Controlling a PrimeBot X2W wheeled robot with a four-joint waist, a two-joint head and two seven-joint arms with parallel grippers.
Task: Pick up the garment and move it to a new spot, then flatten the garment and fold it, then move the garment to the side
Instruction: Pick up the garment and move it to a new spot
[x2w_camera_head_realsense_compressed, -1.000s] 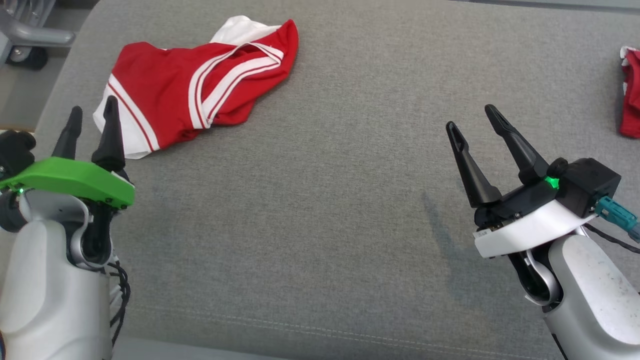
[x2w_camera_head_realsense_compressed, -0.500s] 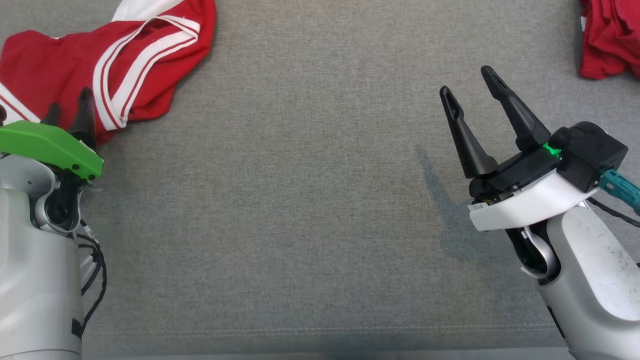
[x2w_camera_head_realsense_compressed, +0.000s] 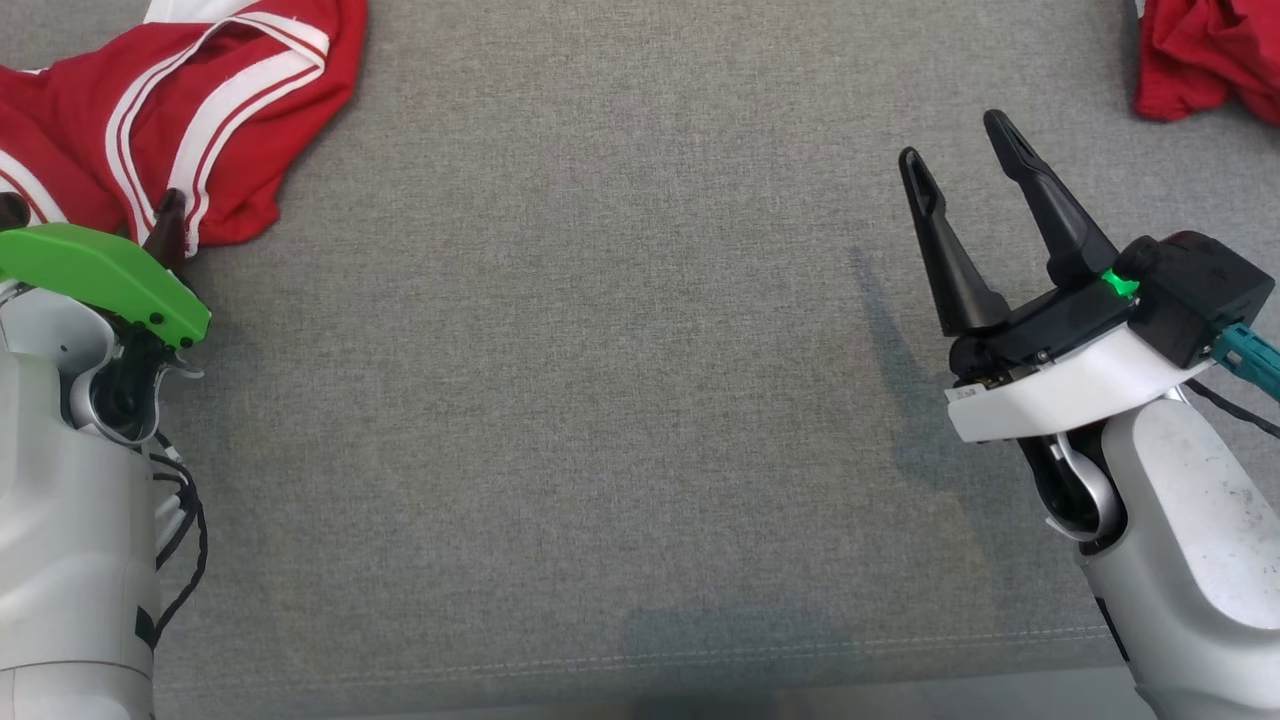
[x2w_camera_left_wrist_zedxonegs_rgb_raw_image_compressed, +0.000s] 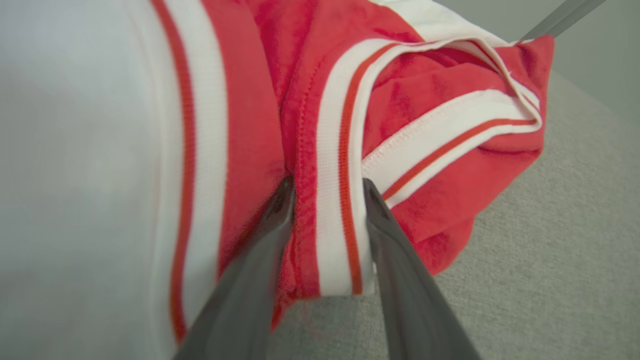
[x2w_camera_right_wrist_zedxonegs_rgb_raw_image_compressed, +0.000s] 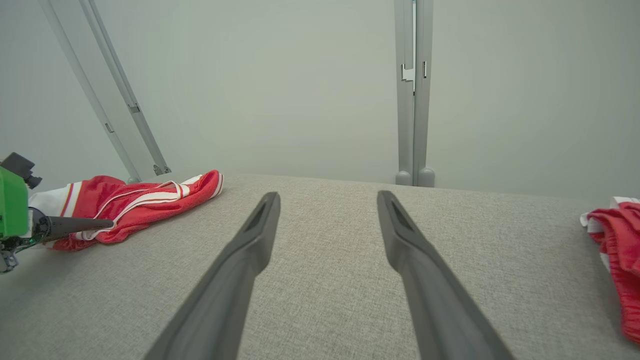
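One garment (x2w_camera_head_realsense_compressed: 180, 110) to handle: red, white-striped, crumpled at 10 o'clock in head view on the grey cushion (x2w_camera_head_realsense_compressed: 600, 350). Not yet lifted.

At 9 o'clock, left gripper (x2w_camera_left_wrist_zedxonegs_rgb_raw_image_compressed: 327, 182) down on it, fingers apart, astride a ridge of the striped band (x2w_camera_left_wrist_zedxonegs_rgb_raw_image_compressed: 335, 210) near the cloth's 6 o'clock edge. Cannot tell whether clamped or merely straddling.

At 3 o'clock, right gripper (x2w_camera_head_realsense_compressed: 952, 135) spread wide, holding nothing, over bare cushion. Second red cloth (x2w_camera_head_realsense_compressed: 1200, 50) at 1 o'clock, well apart; leave alone.

For the pick:
- Close fully on the ridge before any lift.
- Get both layers of band between the pads, not just the top one.
- Lift straight up, well clear of the cushion, then carry toward 3 o'clock into the bare patch between the grippers.
- Stay low enough to limit swing, high enough to avoid drag.
- Probable risk: knit slipping from a shallow pinch. Go deeper if loose.
- Keep right gripper clear till set-down, then bring in for flattening.
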